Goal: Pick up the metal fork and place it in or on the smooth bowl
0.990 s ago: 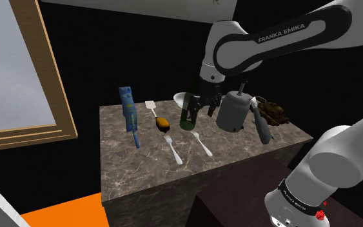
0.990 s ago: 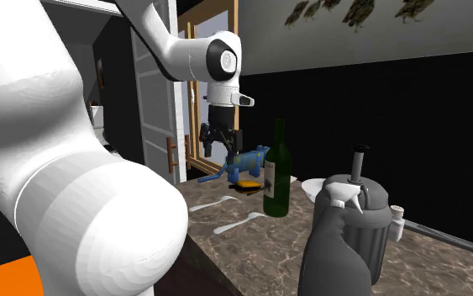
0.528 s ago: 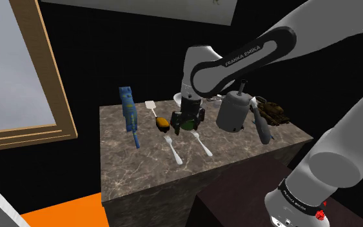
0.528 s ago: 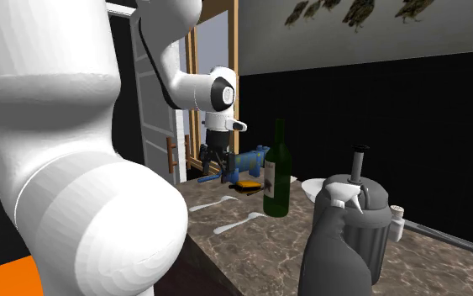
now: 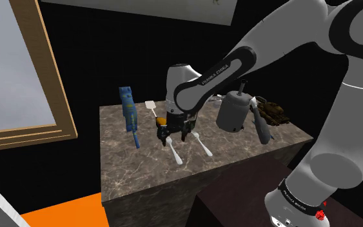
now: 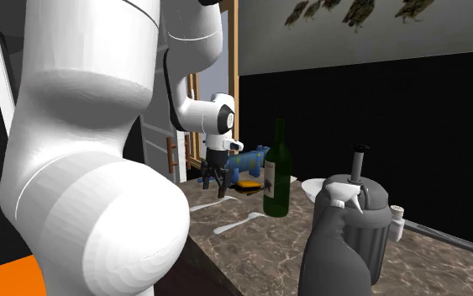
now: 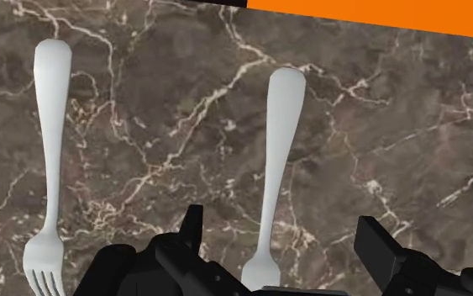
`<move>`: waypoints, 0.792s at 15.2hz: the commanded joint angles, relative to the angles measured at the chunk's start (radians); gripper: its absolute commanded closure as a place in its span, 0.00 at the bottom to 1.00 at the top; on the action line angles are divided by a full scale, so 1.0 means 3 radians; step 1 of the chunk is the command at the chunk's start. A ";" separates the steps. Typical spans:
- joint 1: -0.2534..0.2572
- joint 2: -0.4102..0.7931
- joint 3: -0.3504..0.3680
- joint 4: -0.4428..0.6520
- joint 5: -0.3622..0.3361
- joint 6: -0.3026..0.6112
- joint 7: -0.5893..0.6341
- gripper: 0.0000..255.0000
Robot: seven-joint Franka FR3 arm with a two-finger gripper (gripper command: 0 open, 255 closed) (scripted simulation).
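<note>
Your pincer (image 5: 171, 135) hangs low over the marbled desk (image 5: 128, 174), spread wide. The handle of a pale fork (image 7: 278, 143) runs between its fingers and touches neither. The head lies partly hidden under the pincer, so calling it the task's fork is my judgement. A second fork (image 7: 49, 143), tines showing, lies parallel just beside it.

The step in hand is the approach to the grasp, and nothing is lifted yet. Next you need to come straight down until the fingers straddle the handle at the desk, then close across its narrow width. The white bowl (image 6: 312, 187) sits behind the dark green bottle (image 6: 277, 172), so plan the carry to clear that bottle.
</note>
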 commanded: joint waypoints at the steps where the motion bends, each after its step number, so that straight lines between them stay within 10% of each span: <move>1: 0.0016 0.0083 -0.0014 -0.0017 -0.0040 0.0092 0.0035 0.00; 12: 0.0053 0.0243 -0.0046 -0.0060 -0.0121 0.0288 0.0092 0.00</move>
